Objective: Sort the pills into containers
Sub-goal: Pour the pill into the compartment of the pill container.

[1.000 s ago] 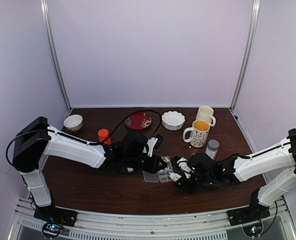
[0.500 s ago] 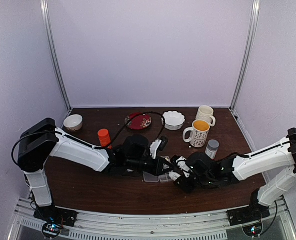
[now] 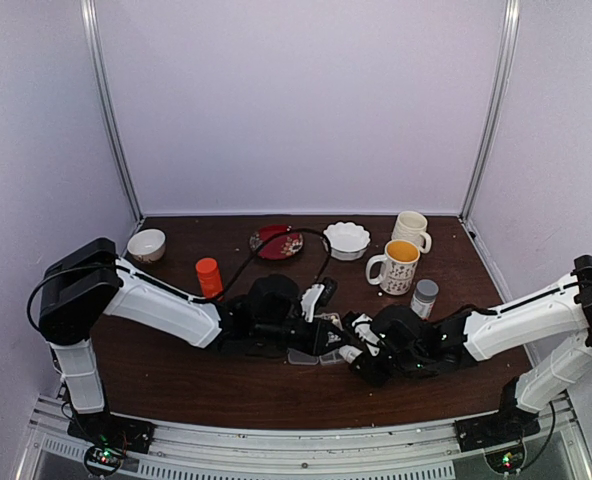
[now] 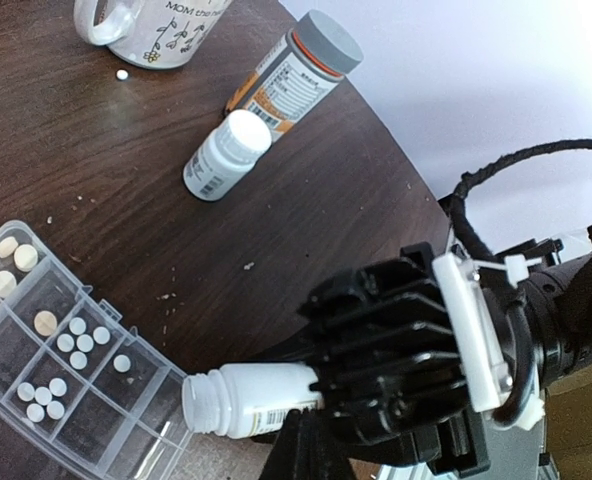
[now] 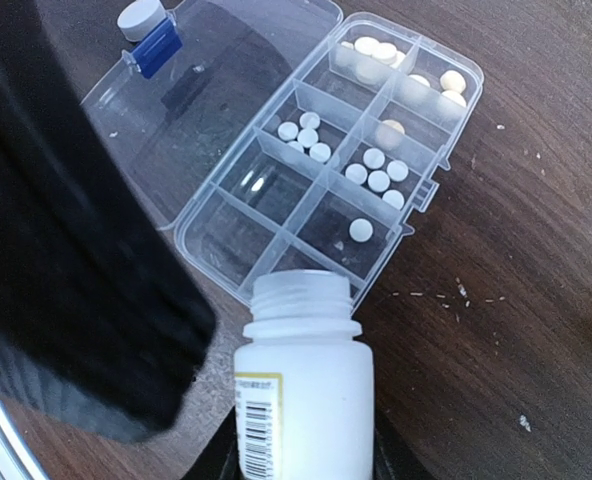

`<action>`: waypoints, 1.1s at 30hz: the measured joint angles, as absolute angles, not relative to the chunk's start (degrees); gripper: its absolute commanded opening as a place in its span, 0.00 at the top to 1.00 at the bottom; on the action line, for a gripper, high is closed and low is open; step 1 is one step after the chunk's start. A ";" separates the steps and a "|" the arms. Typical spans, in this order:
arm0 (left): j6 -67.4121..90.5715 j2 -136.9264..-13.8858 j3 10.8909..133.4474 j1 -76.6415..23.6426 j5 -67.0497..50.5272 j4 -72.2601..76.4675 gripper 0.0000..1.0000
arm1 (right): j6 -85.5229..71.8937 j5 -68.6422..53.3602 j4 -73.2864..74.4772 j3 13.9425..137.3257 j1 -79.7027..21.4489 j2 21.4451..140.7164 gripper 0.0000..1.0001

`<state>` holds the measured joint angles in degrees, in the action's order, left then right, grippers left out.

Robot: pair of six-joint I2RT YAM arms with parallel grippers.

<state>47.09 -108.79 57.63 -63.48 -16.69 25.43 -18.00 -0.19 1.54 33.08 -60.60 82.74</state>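
The right jaws hold an open white bottle (image 5: 301, 390), its mouth at the edge of the pill box (image 5: 416, 200), in the middle of the right wrist view. The left jaws, shut on nothing, have slid closer to the bottle. Pills (image 5: 376, 175) lie in some cells, so I think more get poured next.

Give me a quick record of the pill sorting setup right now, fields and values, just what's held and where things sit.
right gripper: shut on the white bottle
white bottle: uncapped, mouth at the pill box's edge
pill box: lid open; some cells hold pills, others empty
loose pill: one beside the mug
other bottles: capped white bottle and grey-capped orange bottle, beyond the box
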 measured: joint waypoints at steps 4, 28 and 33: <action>48.05 -108.84 56.88 -63.48 -16.34 27.24 1.00 | -18.00 -0.19 1.76 33.17 -60.60 82.89 1.00; 47.66 -108.62 60.64 -64.69 -13.02 21.02 1.00 | -18.35 -0.16 0.23 33.08 -60.60 83.20 1.00; 47.70 -108.66 60.34 -64.71 -12.84 21.56 1.00 | -18.26 -0.19 -1.41 32.45 -60.45 83.20 1.00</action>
<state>47.70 -108.66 60.34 -64.71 -12.84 21.56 -18.26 -0.19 -1.41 32.45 -60.45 83.20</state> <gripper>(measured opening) 0.005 0.311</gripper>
